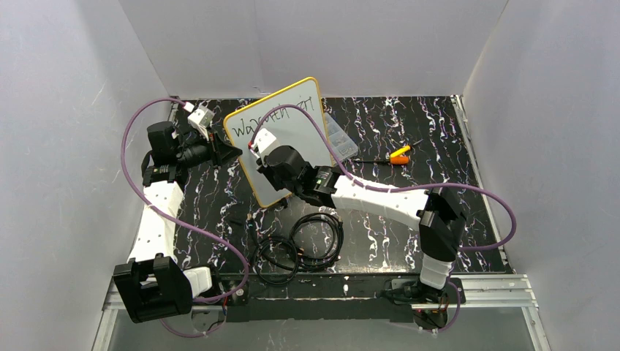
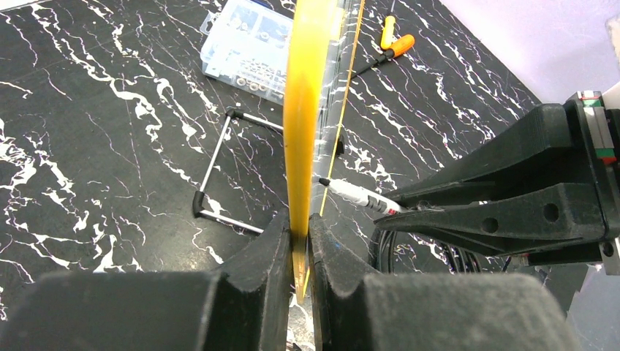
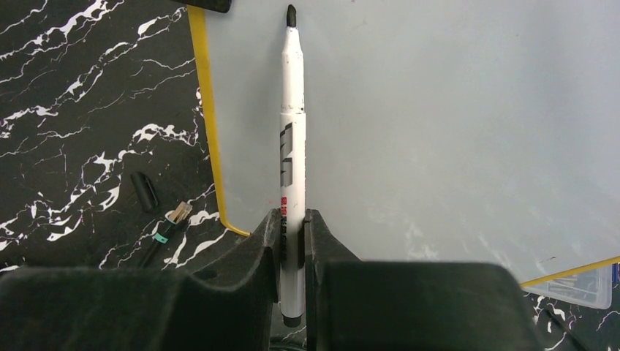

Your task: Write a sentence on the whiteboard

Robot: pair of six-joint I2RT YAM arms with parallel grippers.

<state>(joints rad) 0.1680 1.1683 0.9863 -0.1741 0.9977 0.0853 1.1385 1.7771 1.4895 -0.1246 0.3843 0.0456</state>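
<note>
The whiteboard [image 1: 300,117] stands tilted on edge, with a thin yellow frame [image 2: 303,110]. My left gripper [image 2: 308,234] is shut on its left edge. Black handwriting, the sentence [image 1: 252,126], runs along the board's top and starts with "Warmth". My right gripper [image 3: 292,234] is shut on a white marker [image 3: 292,124] with its black tip pointing at a blank part of the board [image 3: 439,131] near the left frame. In the left wrist view the marker [image 2: 358,196] has its tip right at the board's face, and the right gripper [image 2: 409,208] is behind it.
A clear compartment box [image 2: 245,44] and an orange-handled screwdriver [image 1: 398,153] lie to the right of the board. A wire stand [image 2: 219,168] lies on the black marbled table. Coiled black cables [image 1: 307,241] lie in front. A black cap [image 3: 144,190] and a cable plug [image 3: 172,219] lie left of the board.
</note>
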